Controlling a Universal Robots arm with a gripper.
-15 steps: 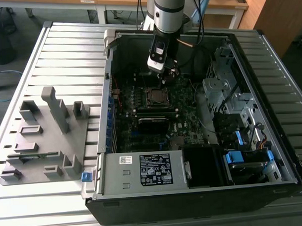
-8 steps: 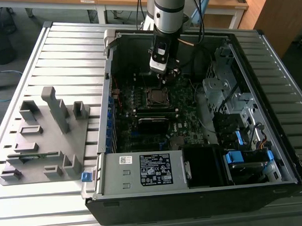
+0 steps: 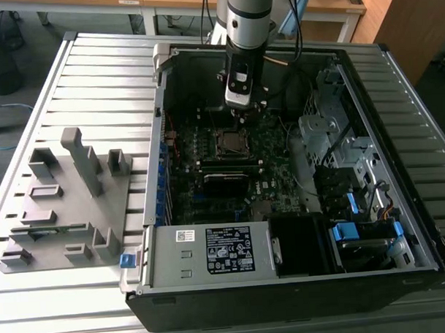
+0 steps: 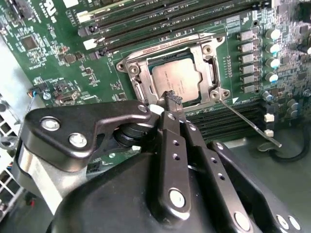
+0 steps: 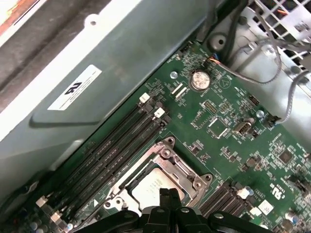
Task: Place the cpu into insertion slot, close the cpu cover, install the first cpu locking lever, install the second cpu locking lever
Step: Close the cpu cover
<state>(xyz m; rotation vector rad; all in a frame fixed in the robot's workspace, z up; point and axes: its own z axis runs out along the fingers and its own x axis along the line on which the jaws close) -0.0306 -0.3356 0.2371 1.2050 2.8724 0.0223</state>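
I am looking at a slatted metal table (image 3: pixel 95 76) carrying an open computer case (image 3: pixel 286 303), and I place everything from the insertion slot (image 3: pixel 229 141) in the case's dark green circuit board (image 3: pixel 277 157). A grey fixture tray (image 3: pixel 56 212) lies on the table outside the case, well apart from the slot, on the exterior view's left. A silver power box (image 3: pixel 211 251) with a label sits inside the case, on the near side of the slot in the exterior view. The arm (image 3: pixel 248 19) stands upright directly over the slot.

In both wrist views, long black memory slots (image 4: pixel 160 22) (image 5: pixel 112 155) run just beside the insertion slot (image 4: pixel 127 65). The cpu cover (image 4: pixel 212 68) (image 5: pixel 175 167) lies flat on the slot, framing the chip. The cpu (image 4: pixel 177 77) (image 5: pixel 148 187) sits inside the slot, silver top up, showing through the cover's open middle. In the second wrist view a thin wire lever (image 4: pixel 248 124) slants away from one corner of the slot, out over the neighbouring board.

The jaws are closed, with nothing I can see between them. Their fingertips (image 4: pixel 170 98) hang at the edge of the cpu, over the cover's rim; I cannot tell whether they touch it.
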